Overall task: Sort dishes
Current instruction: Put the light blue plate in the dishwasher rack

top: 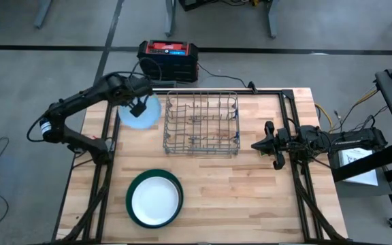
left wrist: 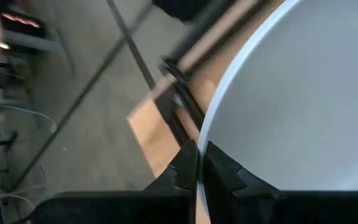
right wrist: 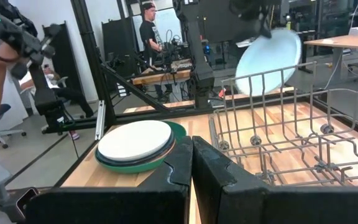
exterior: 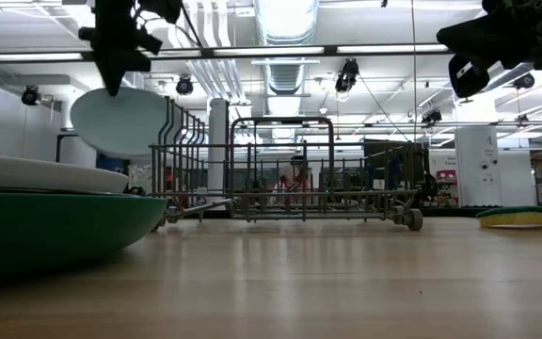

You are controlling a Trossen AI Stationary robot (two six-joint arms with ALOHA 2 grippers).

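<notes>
Holding the pale blue plate [top: 141, 113] by its rim with my left tool [top: 138, 107], clamped tight, tilted at a slant beside the wire rack [top: 203, 124] (slots want it upright). My right tool [top: 258, 145] waits, pinched together, past the rack.

No legible text, brand, number or sign anywhere except a 4 on the white pillar in the background. Red-topped black box [top: 168, 60] beyond bench carries markings, too small to read.

Left pincer [top: 139, 107] grips the pale blue plate [top: 140, 113] left of the wire rack [top: 202, 124]; the white plate [top: 156, 199] sits in the dark green plate [top: 133, 185] near on the desk [top: 237, 190].
</notes>
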